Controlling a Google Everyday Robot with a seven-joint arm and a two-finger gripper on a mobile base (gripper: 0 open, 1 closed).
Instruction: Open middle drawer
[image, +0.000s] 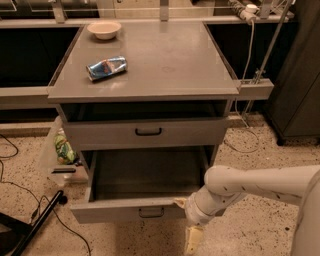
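**Middle drawer stands pulled out, gripper at its right corner**

The middle drawer (117, 210) is drawn well forward out of the grey cabinet (165, 60), and its dark inside is open to view. Its small black handle (151, 212) sits at the centre of the front. The upper drawer (100, 134) above it lies much further back under the top.

The white arm (260, 184) reaches in from the right. The gripper (192, 238) hangs low, at the right end of the drawer front, with a yellowish tip pointing at the speckled floor (30, 170). It is spread wide, and it is clear of the handle.

On the cabinet top a crushed blue can (106, 67) lies on its side, and a pale bowl (104, 29) stands near the back left corner. A green packet (64, 149) sits in a clear bin left of the cabinet
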